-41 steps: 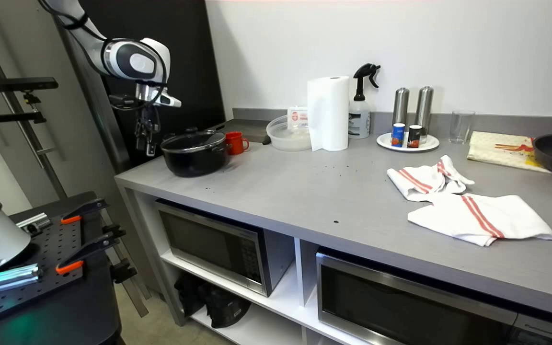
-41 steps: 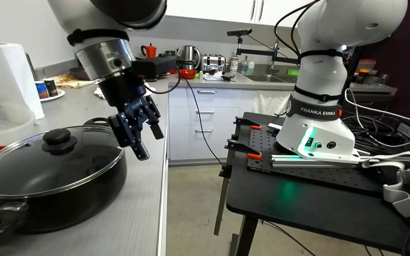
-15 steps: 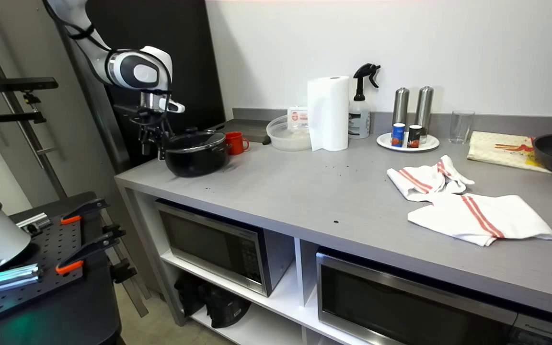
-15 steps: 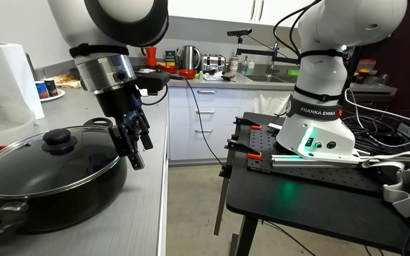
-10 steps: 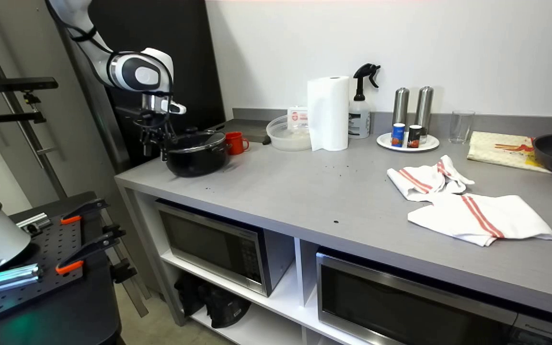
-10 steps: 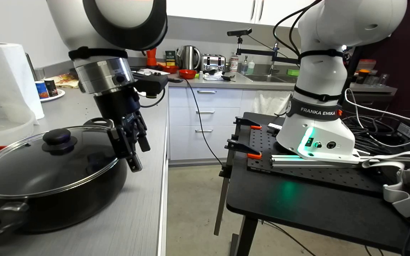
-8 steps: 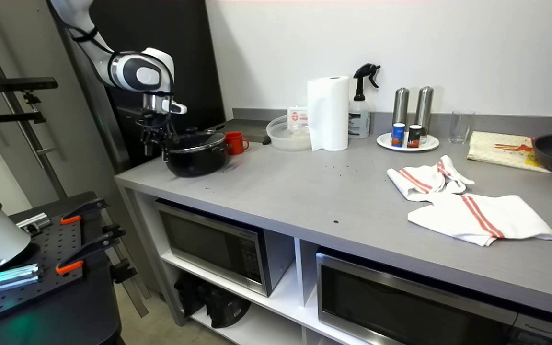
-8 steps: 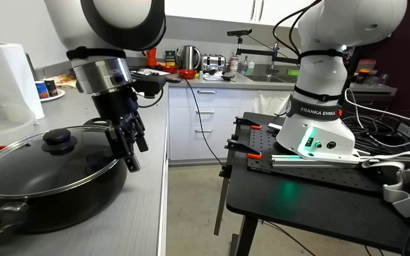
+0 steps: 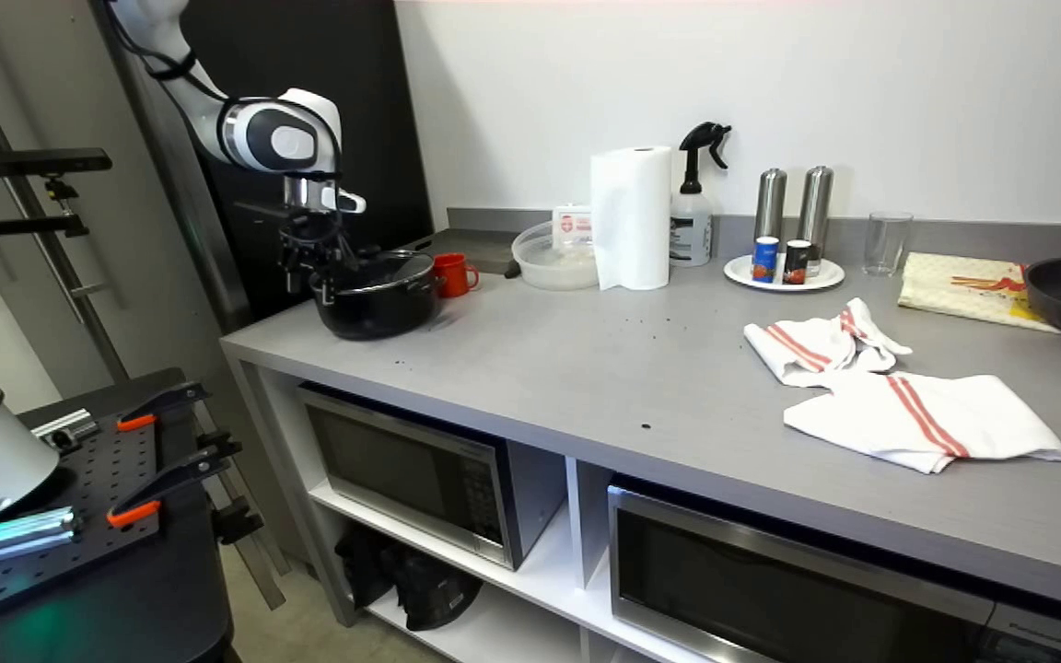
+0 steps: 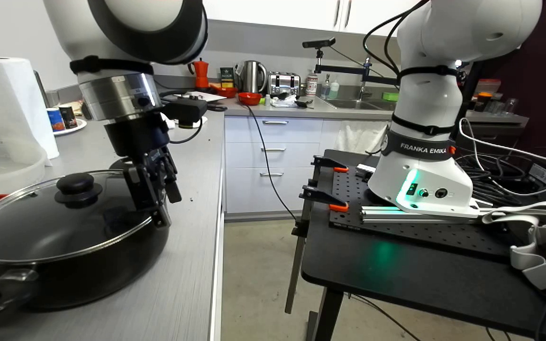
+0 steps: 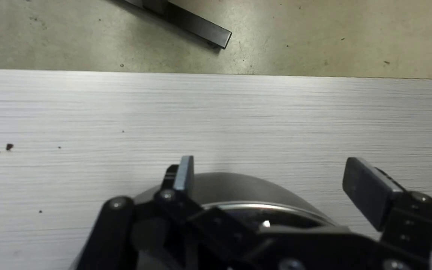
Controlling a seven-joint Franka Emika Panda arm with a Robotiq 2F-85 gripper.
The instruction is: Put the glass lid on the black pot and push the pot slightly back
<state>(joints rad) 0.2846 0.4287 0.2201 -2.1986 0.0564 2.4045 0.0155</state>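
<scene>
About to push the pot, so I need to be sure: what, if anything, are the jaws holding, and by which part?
Nothing: the jaws stand wide apart. The glass lid sits on the black pot, its knob untouched.

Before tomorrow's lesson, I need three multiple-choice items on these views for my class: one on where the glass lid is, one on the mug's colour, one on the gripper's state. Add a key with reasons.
1. Where is the glass lid?
A. On the counter
B. On the black pot
C. On the towels

2. What colour is the mug?
A. Red
B. Blue
C. White

3. How is the gripper?
A. Shut
B. Out of view
C. Open

Key:
1: B, since both exterior views show the lid covering the pot's top.
2: A, since an exterior view shows it red.
3: C, since the wrist view shows the finger pads wide apart.
</scene>
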